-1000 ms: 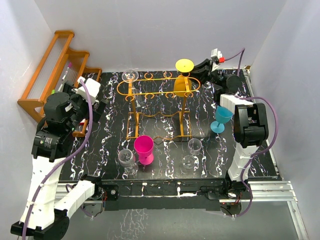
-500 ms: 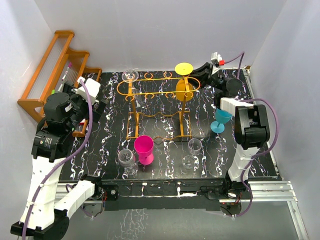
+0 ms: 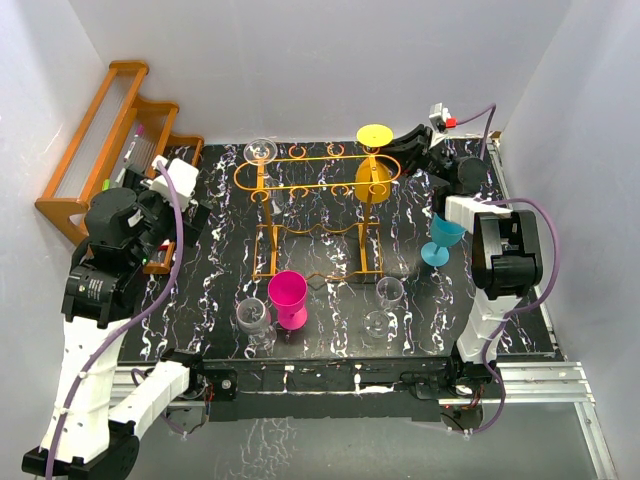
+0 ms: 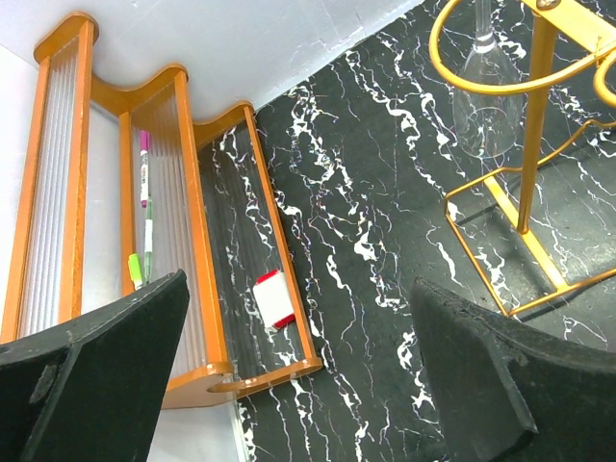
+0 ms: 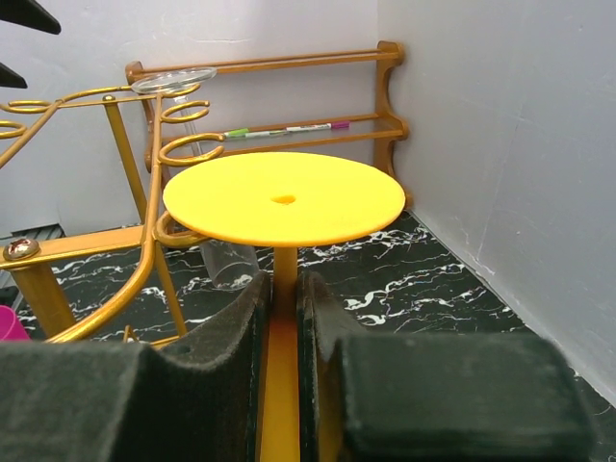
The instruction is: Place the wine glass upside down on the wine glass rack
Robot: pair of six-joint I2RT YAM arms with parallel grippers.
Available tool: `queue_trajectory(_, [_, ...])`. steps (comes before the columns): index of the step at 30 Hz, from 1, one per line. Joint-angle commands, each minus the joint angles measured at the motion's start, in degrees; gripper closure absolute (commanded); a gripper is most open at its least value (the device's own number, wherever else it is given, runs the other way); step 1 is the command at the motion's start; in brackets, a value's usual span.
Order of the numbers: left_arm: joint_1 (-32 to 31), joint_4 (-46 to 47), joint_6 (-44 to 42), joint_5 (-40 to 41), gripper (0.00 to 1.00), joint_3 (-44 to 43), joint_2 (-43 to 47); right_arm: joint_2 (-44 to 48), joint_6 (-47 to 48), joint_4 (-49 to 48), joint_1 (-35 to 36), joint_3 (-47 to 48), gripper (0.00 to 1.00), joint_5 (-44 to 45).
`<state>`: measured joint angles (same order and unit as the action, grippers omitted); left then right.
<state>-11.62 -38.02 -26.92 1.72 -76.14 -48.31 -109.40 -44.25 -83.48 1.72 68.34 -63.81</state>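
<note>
1. Hanging is the step in hand. The right fingers (image 5: 207,371) clamp the stem of the inverted yellow wine glass (image 3: 373,160) at the right end of the wine glass rack (image 3: 300,157), above the counter (image 3: 215,290).
2. Next, probably: settle the foot onto a ring slot, then release.
3. Only the right wrist view shows the pinched stem. The left wrist view shows the left fingers (image 4: 106,366) spread apart, empty.
</note>
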Motion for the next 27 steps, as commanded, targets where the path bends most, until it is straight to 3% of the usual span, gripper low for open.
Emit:
queue_trajectory(1, [0.53, -0.31, 0.81, -0.21, 0.03, 0.59, 0.5, 3.23, -0.91, -20.97, -0.1, -0.48, 0.92, -1.22])
queue_trajectory(27, [1.05, -3.11, 3.39, -2.11, 0.03, -0.34, -1.15, -0.2, 0.29, -21.12, -0.17, 8.26, 0.92, -0.74])
